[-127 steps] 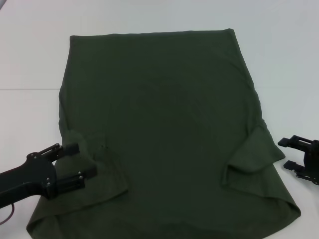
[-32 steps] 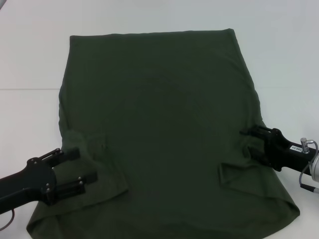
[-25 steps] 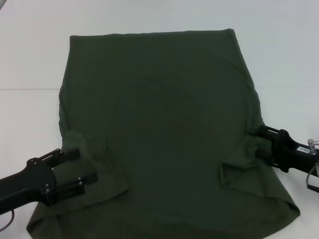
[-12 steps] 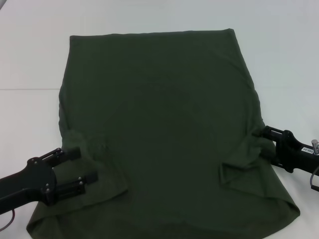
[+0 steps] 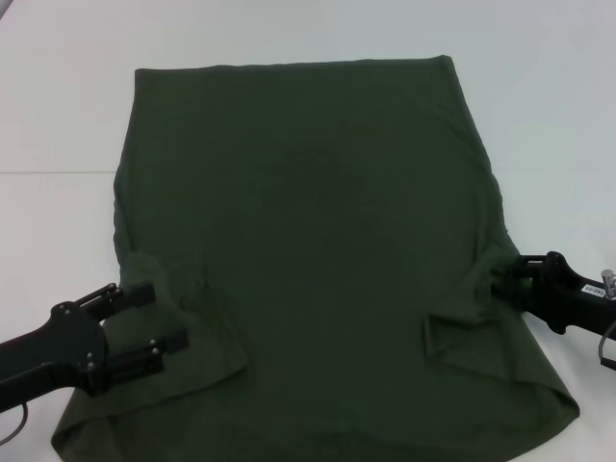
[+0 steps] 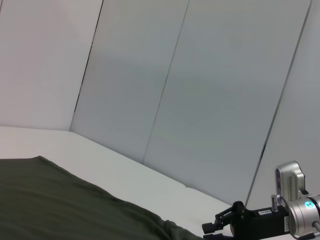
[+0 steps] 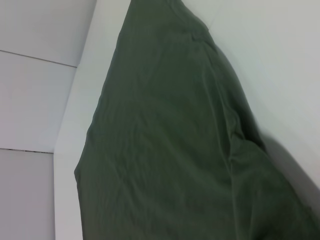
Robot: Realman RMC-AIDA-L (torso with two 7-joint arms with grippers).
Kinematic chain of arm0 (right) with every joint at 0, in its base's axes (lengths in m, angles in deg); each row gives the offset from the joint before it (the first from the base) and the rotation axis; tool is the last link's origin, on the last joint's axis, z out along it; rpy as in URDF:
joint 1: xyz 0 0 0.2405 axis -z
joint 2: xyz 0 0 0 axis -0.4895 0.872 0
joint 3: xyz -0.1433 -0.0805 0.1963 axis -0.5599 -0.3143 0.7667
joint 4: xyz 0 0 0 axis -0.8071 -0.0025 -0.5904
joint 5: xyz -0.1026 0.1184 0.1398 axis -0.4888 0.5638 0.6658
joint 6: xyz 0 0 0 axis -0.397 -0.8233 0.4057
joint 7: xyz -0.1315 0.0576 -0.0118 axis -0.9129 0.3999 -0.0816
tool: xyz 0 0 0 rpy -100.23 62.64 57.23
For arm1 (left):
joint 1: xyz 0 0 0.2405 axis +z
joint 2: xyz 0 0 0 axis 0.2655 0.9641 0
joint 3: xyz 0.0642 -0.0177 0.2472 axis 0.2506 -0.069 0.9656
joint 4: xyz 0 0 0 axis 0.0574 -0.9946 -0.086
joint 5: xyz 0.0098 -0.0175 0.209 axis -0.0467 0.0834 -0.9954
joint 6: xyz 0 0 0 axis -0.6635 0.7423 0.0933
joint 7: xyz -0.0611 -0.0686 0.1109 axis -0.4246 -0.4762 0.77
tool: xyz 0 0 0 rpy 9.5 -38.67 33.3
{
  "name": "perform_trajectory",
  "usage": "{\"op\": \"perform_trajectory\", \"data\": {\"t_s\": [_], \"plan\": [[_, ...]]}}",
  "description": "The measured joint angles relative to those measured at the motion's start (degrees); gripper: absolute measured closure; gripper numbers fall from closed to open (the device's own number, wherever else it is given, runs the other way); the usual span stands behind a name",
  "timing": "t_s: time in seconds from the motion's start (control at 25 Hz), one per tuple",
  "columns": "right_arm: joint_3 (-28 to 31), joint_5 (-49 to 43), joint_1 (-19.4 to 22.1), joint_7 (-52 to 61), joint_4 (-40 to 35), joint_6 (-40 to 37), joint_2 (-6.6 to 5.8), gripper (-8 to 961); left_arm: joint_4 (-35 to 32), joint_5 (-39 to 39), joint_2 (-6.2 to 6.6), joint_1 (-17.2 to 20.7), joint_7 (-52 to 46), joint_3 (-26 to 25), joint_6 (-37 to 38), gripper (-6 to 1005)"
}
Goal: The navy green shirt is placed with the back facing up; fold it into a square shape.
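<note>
The navy green shirt (image 5: 318, 260) lies flat on the white table (image 5: 58, 115), its long axis running away from the robot, far straight edge at the back and both sleeves folded inward near the front. The left gripper (image 5: 144, 322) rests over the shirt's left folded sleeve (image 5: 197, 308), its two fingers apart with cloth showing between them. The right gripper (image 5: 515, 279) sits at the right side edge, by the folded right sleeve (image 5: 481, 308); whether it is parted or clamped on the hem I cannot tell. Each arm is thus at its own side of the near end, with the cloth stretching forward from both, so a lengthwise fold looks likely next.
</note>
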Motion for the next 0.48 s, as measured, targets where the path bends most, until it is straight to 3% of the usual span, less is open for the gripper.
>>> {"op": "perform_trajectory", "data": {"t_s": [0.4,0.48], "plan": [[-0.1,-0.1,0.3,0.1,0.0,-1.8,-0.5,833,0.0,0.0,0.0,0.0,0.0,0.0,0.1,108],[-0.3,-0.3,0.3,0.2,0.0,-2.3,-0.84,818,0.0,0.0,0.0,0.0,0.0,0.0,0.2,108]]}}
